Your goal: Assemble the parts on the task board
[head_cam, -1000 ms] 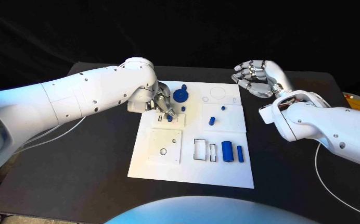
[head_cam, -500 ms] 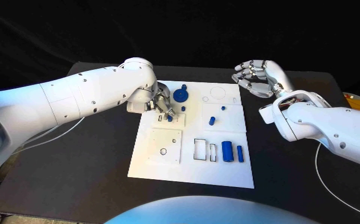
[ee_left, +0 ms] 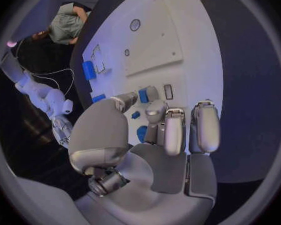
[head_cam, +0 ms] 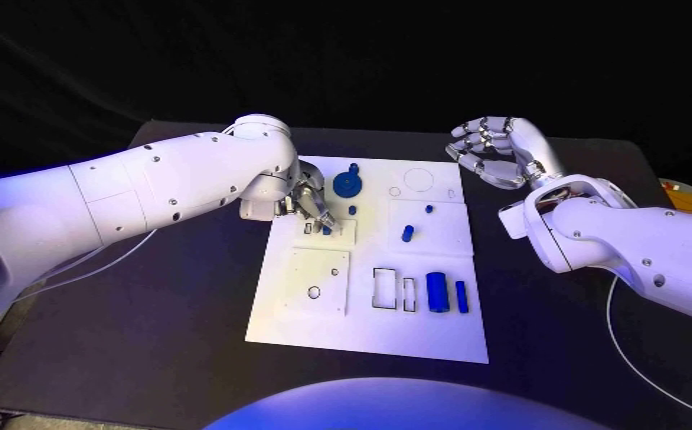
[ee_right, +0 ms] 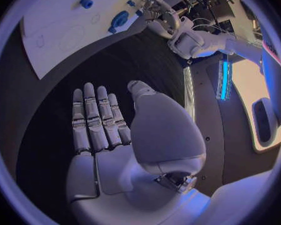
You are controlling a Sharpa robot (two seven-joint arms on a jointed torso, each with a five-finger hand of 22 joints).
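Observation:
The white task board point(head_cam: 310, 315) lies mid-table. My left hand point(head_cam: 303, 200) hovers over the board's upper left block with thumb and a finger near a small blue part point(ee_left: 143, 95), just beside a small rectangular slot point(ee_left: 168, 91); the same blue part point(head_cam: 326, 229) shows below the fingertips in the head view. A blue gear-shaped part point(head_cam: 348, 184) stands right of that hand. Small blue pegs point(head_cam: 408, 232) sit on the middle block. Two blue cylinders point(head_cam: 437, 292) lie at the lower right. My right hand point(head_cam: 490, 150) floats off the board's far right corner, fingers half curled and holding nothing.
A white block with a round hole point(head_cam: 316, 280) and an empty rectangular frame point(head_cam: 387, 286) occupy the board's lower half. Bare black table point(head_cam: 159, 330) surrounds the board. In the right wrist view the board's corner point(ee_right: 47, 40) and blue gear point(ee_right: 120, 20) lie beyond my right hand point(ee_right: 100, 120).
The left hand has shifted very slightly over the upper left block, still near the small blue part. The right hand has stayed where it was.

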